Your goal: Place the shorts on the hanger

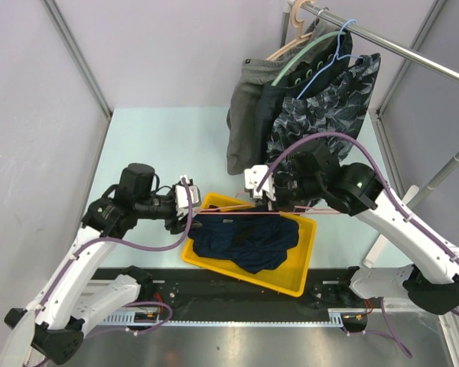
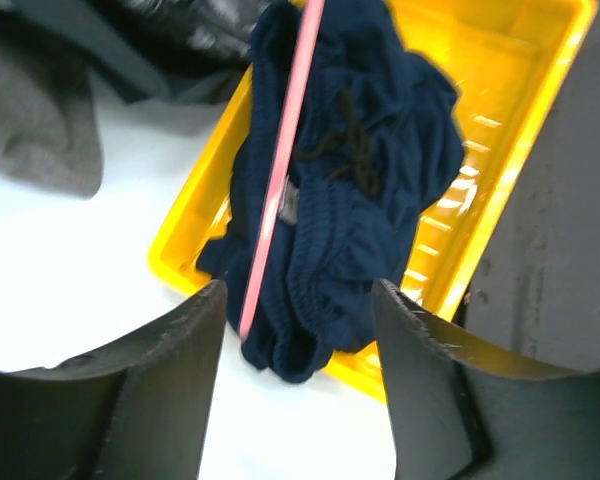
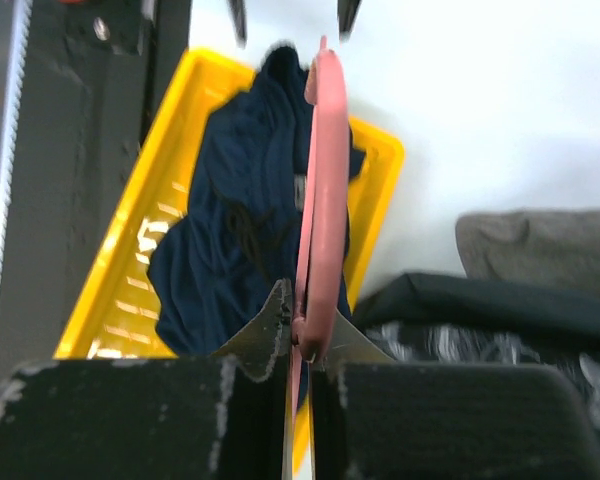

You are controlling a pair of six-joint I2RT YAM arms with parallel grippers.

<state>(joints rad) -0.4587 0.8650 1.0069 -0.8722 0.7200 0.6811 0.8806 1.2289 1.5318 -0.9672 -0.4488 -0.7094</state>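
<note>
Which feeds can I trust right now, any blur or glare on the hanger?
Top external: sharp, evenly lit. Left wrist: shorts in focus, glare on the yellow tray. Right wrist: hanger blurred close to the lens.

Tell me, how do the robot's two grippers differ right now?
The left gripper is open, gripping nothing; the right gripper is shut on the pink hanger. The left one is at the left end of the yellow tray, the right one at its far edge. Both hang near the navy shorts.
</note>
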